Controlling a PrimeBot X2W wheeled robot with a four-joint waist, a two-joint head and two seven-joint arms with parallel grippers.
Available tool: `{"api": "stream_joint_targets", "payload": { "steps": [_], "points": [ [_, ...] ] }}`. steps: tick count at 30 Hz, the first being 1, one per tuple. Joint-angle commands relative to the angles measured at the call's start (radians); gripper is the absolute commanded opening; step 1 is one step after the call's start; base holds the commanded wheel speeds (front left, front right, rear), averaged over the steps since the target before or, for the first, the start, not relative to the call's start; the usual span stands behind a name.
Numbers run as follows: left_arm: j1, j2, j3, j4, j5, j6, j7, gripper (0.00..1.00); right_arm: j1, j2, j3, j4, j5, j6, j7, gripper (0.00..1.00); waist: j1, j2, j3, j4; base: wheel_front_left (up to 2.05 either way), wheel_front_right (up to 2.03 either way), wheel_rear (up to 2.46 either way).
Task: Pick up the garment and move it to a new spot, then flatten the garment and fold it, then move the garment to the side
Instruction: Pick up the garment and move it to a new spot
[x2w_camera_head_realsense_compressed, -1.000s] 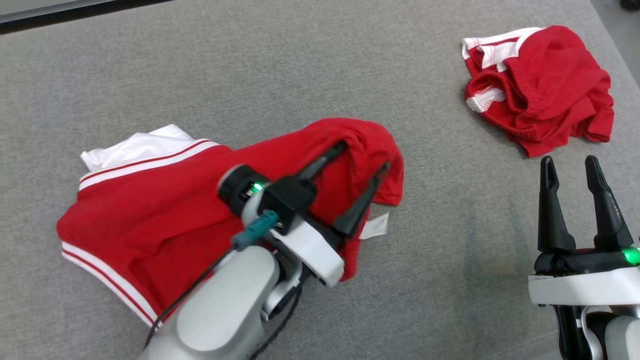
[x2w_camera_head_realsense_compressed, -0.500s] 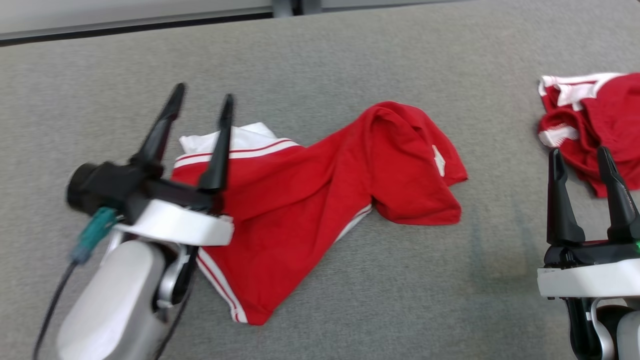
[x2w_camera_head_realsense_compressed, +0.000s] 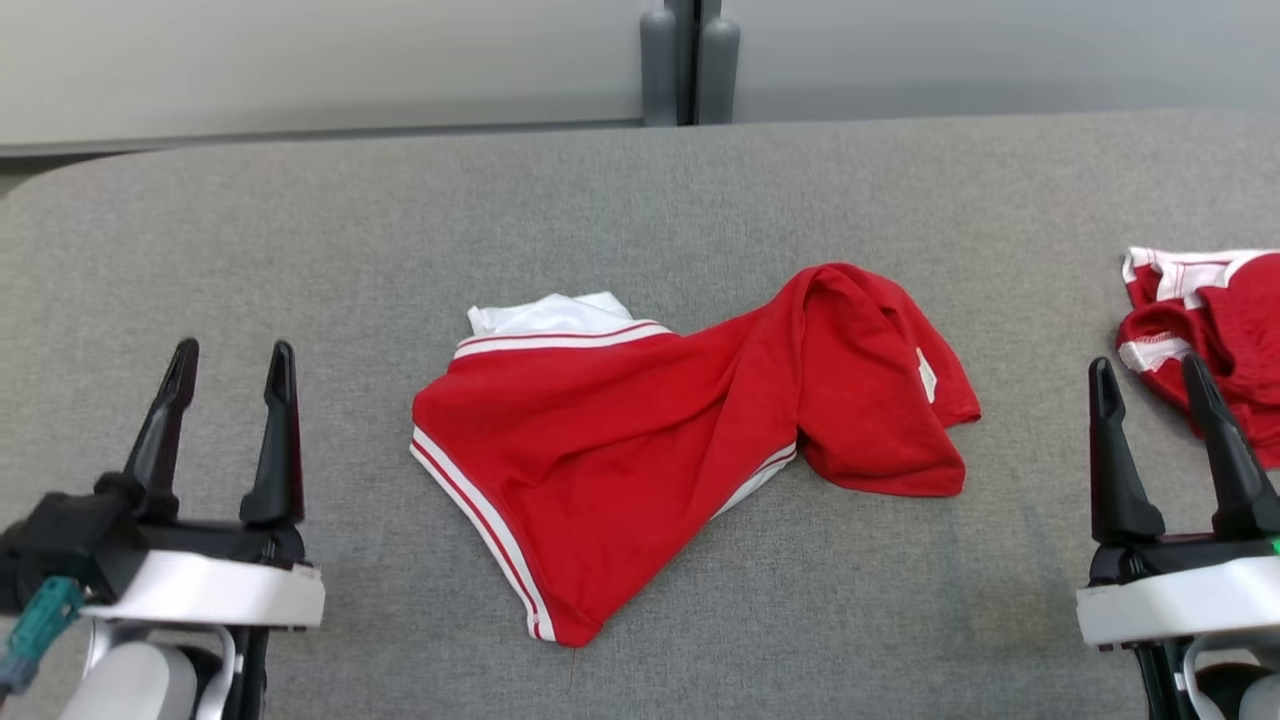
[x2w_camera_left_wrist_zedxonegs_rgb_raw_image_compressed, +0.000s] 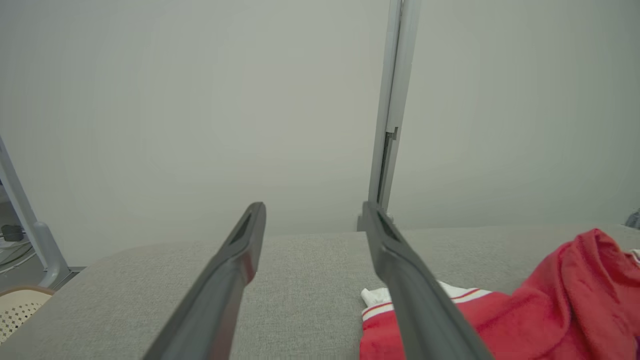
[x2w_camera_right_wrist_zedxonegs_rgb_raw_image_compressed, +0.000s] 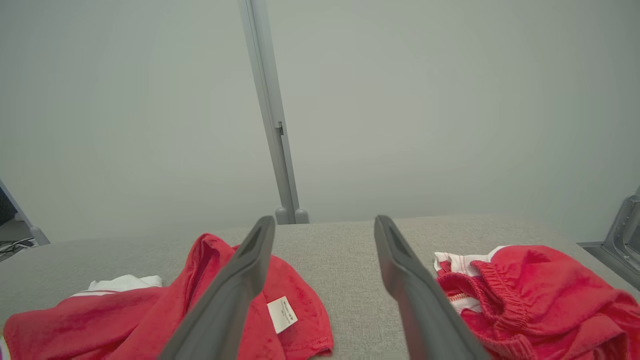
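Grey fabric table (x2w_camera_head_realsense_compressed: 300, 250) — red garment (x2w_camera_head_realsense_compressed: 600, 440) mid-surface, crumpled red shorts (x2w_camera_head_realsense_compressed: 1235, 335) far right.

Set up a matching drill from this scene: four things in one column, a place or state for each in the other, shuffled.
1. left end effector
2. centre garment
3. second garment
4. white label

A. bunched at the right edge of the table
B. open, empty, lower left
C. on the centre garment's folded-over right part
D. partly spread, mid-table

Pairs: 1-B, 2-D, 3-A, 4-C.
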Motion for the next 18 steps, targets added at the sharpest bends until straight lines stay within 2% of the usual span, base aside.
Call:
{"api": "stream_joint_targets", "payload": {
  "steps": [1, 10, 18],
  "points": [
    [0.020, 0.004, 0.002, -0.012, -0.003, 0.002, -0.003, 1.00, 0.015, -0.002, -0.004, -0.005, -0.002, 0.000, 0.006, 1.00, 0.0000, 0.0000, -0.023, 0.005, 0.00, 0.00, 0.00],
    [0.121, 0.001, -0.025, -0.038, -0.005, 0.027, 0.023, 1.00, 0.086, -0.009, -0.001, -0.003, 0.008, 0.000, 0.034, 1.00, 0.0000, 0.0000, -0.119, 0.002, 0.00, 0.00, 0.00],
    [0.141, 0.000, -0.023, -0.053, -0.009, 0.039, 0.025, 1.00, 0.108, -0.012, -0.006, -0.024, 0.016, 0.000, 0.047, 1.00, 0.0000, 0.0000, -0.127, 0.003, 0.00, 0.00, 0.00]
  ]
}}
